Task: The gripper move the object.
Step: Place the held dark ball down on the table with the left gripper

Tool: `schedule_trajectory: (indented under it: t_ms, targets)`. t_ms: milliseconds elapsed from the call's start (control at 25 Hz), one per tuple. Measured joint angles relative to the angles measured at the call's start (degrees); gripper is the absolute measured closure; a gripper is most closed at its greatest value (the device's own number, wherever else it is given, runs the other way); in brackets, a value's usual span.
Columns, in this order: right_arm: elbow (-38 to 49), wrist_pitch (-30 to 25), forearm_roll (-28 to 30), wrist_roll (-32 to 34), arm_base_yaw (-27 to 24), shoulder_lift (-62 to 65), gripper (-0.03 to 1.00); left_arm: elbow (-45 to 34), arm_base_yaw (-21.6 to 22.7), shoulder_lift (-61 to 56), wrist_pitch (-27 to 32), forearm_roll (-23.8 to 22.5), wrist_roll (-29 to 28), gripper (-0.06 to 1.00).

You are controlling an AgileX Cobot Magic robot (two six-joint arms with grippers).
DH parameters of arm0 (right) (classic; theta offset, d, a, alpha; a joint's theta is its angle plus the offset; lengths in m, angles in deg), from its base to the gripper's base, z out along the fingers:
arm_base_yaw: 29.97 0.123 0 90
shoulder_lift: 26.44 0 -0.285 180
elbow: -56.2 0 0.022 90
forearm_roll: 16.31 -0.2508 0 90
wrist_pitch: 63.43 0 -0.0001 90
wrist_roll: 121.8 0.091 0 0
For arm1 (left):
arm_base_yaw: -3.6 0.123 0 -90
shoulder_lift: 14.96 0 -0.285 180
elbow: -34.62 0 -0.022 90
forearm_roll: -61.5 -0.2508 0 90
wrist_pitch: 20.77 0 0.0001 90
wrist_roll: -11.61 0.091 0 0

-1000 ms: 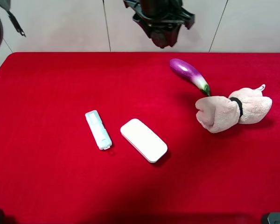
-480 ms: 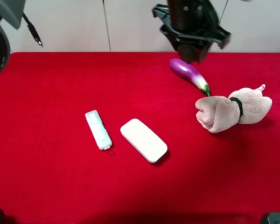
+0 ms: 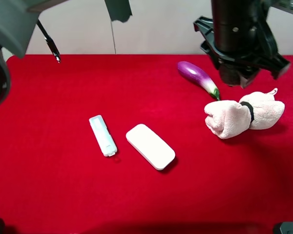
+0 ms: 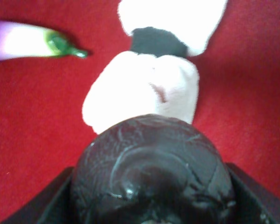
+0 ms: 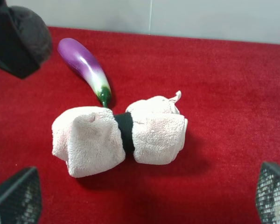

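Observation:
In the left wrist view my left gripper is shut on the dark mottled ball, with a black finger on each side. It hangs above the rolled pink towel. In the exterior high view this gripper has reached across to the far right, between the purple eggplant and the towel; the ball cannot be made out there. The right wrist view shows the ball at the edge. My right gripper is open and empty, above the cloth in front of the towel.
A red cloth covers the table. A white stick-shaped device and a flat white rounded box lie left of centre. The eggplant lies just behind the towel. A pale wall stands behind the table.
My left gripper with the ball has moved to the right along the back of the table, from the top middle to over the eggplant and towel. Nothing on the cloth has moved.

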Motion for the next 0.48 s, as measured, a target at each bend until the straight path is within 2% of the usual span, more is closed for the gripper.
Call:
schedule_trajectory:
  t_ms: [480]
  targets:
    - [0.0,0.0,0.0,0.0,0.0,0.0,0.27,0.0,-2.8,0.6,-1.2,2.1,1.2,0.35]
